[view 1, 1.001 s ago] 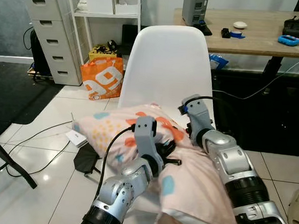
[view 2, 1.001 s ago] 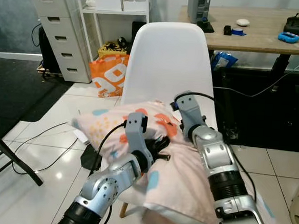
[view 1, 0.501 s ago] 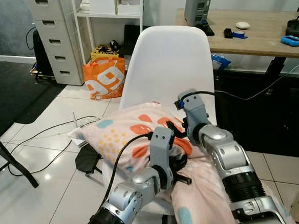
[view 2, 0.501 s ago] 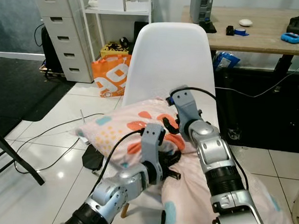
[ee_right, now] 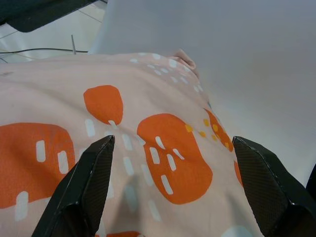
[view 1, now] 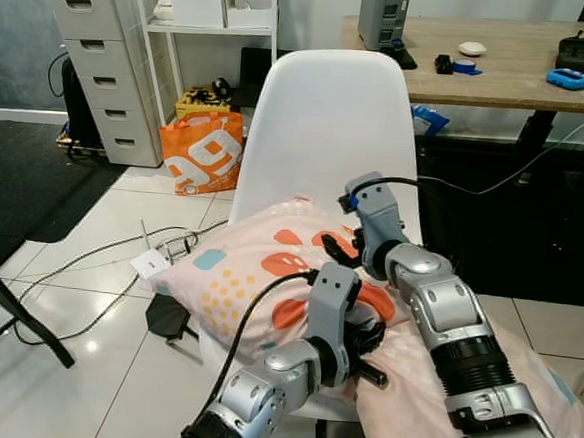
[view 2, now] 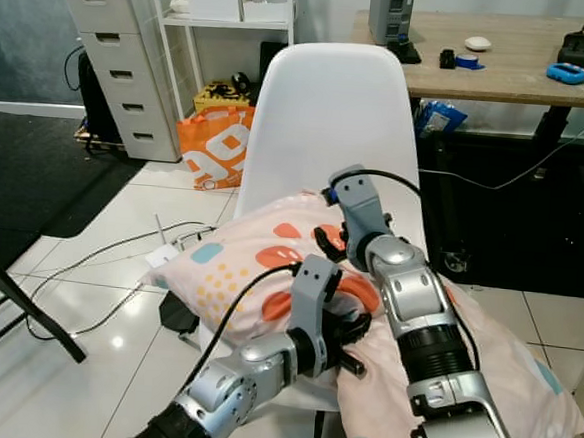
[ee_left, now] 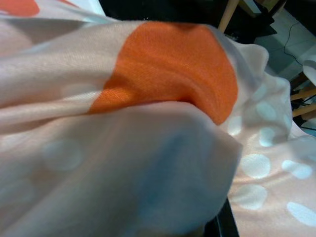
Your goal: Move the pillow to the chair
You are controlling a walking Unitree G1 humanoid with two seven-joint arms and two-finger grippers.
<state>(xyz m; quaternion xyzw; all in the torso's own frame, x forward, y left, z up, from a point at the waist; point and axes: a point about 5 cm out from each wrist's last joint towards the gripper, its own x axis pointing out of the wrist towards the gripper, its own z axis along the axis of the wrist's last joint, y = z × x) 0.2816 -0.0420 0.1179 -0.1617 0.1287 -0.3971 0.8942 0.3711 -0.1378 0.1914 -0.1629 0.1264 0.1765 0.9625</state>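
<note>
white chair point(view 1: 329, 121) on tiled floor point(view 1: 95, 316) bears pillow point(view 1: 259, 267).

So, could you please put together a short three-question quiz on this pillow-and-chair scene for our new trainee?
1. True or false: the pillow lies on the seat of the white chair.
2. The right gripper's fingers are: A) spread open above the pillow, B) clamped on the chair back, C) holding a cable.
3. What stands on the floor left of the chair, by the grey drawers?

Key: 1 true; 2 A; 3 an orange bag.
</note>
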